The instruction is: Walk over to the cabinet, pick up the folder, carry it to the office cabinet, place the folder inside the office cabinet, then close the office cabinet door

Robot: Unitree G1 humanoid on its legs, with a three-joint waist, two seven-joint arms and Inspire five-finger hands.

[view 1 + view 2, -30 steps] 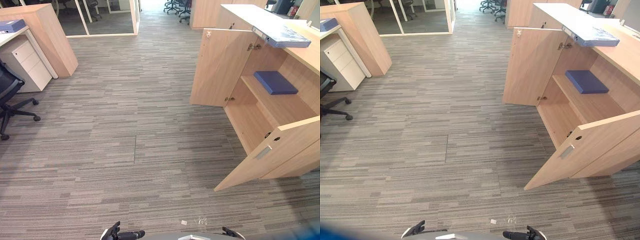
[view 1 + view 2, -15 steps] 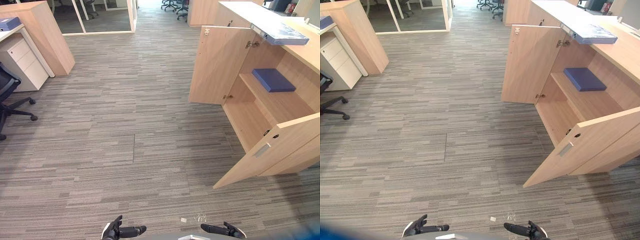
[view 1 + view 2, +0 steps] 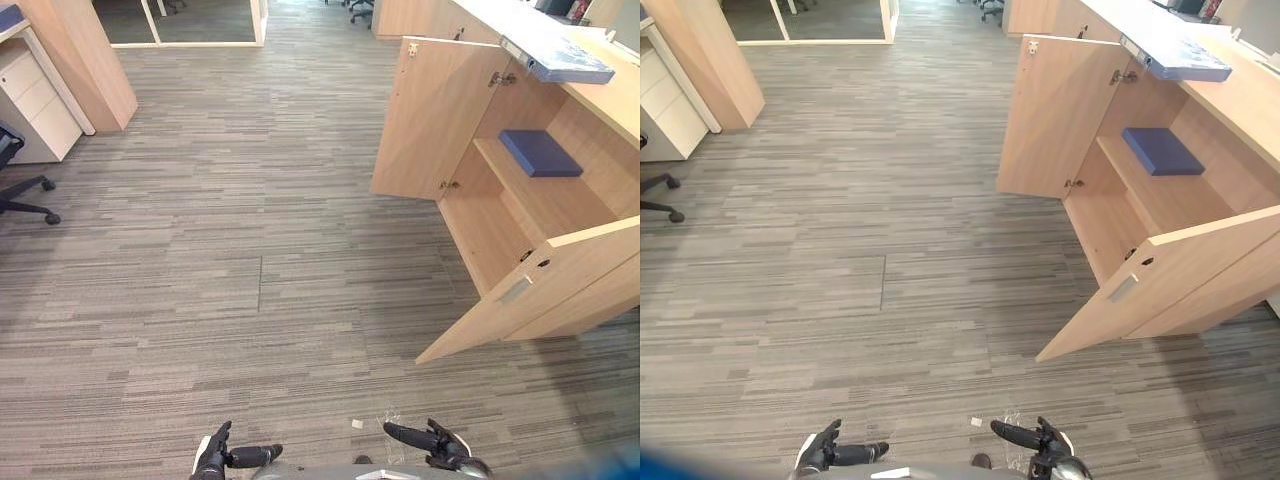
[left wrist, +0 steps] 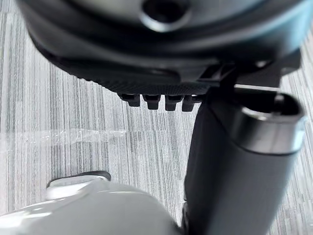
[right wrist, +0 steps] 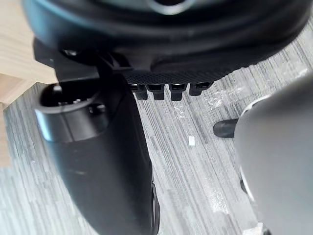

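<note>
**Left eye view.** The office cabinet (image 3: 610, 100) stands at the right with both doors swung out. The far door (image 3: 432, 120) is nearly square to the front, and the near door (image 3: 545, 290) is angled out over the carpet (image 3: 250, 200). The blue folder (image 3: 540, 152) lies flat on the inner shelf (image 3: 525, 200), back from its front edge. A second binder (image 3: 560, 62) rests on the cabinet top. The left hand (image 3: 222, 458) and right hand (image 3: 432, 442) are low and well apart from both doors.

**Right eye view.** A white scrap (image 3: 976, 421) lies on the carpet near the right hand, and a chair base (image 3: 655, 195) sits far left. Placing looks done and closing remains. The near door's free corner juts toward the approach path, so too direct a walk-in could knock it wider against its hinges. Shutting only one door would probably leave the job incomplete.

**Left wrist view.** The fingers are loose and unclenched, holding nothing.

**Right wrist view.** This hand is likewise slack and empty. A push placed close to the hinge side would likely slip or barely move the door.
</note>
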